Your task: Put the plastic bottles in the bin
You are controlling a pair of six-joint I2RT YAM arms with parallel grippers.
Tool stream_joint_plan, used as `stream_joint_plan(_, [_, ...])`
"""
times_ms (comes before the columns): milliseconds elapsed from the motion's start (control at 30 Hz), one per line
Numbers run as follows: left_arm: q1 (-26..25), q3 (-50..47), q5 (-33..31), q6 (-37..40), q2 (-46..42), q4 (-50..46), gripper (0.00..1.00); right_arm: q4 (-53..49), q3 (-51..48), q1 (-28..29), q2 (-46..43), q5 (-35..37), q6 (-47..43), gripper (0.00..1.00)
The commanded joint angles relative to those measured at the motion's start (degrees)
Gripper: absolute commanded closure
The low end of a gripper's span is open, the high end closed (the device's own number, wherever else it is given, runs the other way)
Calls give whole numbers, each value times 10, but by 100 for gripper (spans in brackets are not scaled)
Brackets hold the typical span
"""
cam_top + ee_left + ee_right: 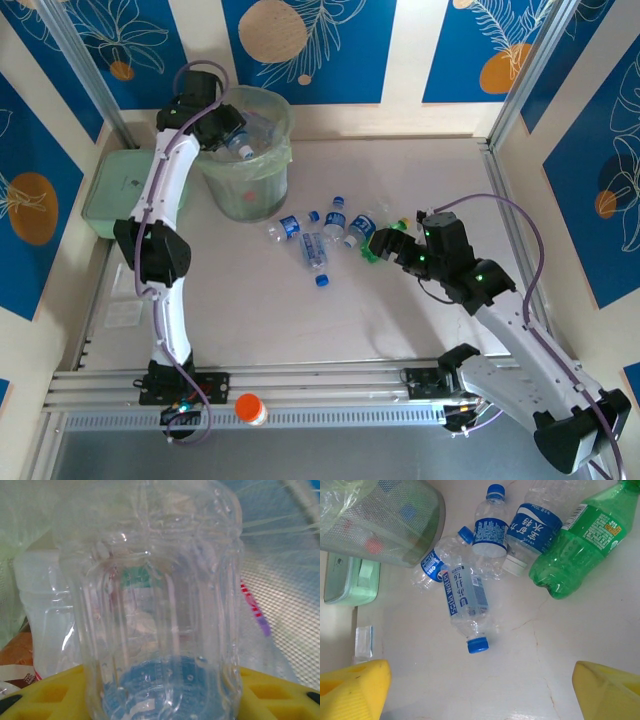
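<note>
Pressed close to the left wrist lens, a clear ribbed plastic bottle (160, 620) sits pinched between the yellow fingers (55, 680) of the left gripper (228, 135). It hangs over the mouth of the round translucent pale green bin (245, 185), so letting go should drop it inside.

Right of the bin, a loose cluster of small bottles (315, 232) lies on the table, nearer the right arm. The right gripper (481, 692) hovers beside them, jaws spread wide and empty. From its gap the green plastic bottle (575, 545) lies ahead and to the right, its long axis slanting and its base nearest. The clear blue-labelled bottle (465, 597) lies straight ahead, its blue cap (478, 645) pointing back at the jaws.

Overhead places the left gripper above the bin; its wrist view adds other bottles behind the held one.
</note>
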Motion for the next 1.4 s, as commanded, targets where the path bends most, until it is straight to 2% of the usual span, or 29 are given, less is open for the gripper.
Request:
stream_joint_plan(0, [14,-35,-17,-22,-16,5,55,2,-6,-1,-2,0,6,7])
stream_joint_plan(100, [19,-53,-3,-29,-21,14,47,4,-6,-1,0,-1,8,7])
stream_joint_plan(233, [20,-41,18,-23,-25,17,32,3,1,0,1,-3,7,7])
stream_joint_plan(400, [21,-32,10,-12,-52,16,25,-7,12,2,-5,1,2,7])
stream_joint_plan(800, [19,-34,35,18,-133,-3,22,-40,39,11,-31,18,-12,7])
stream_joint_plan(967, [3,-128,58,32,-218,33,23,-53,50,12,-39,26,-22,7])
stream_joint_plan(1233, [-53,-320,45,63,-384,91,26,-68,56,14,-34,21,-23,8])
stream_joint_plan(1367, [-88,-387,67,99,-442,96,28,-85,67,16,-20,24,-33,9])
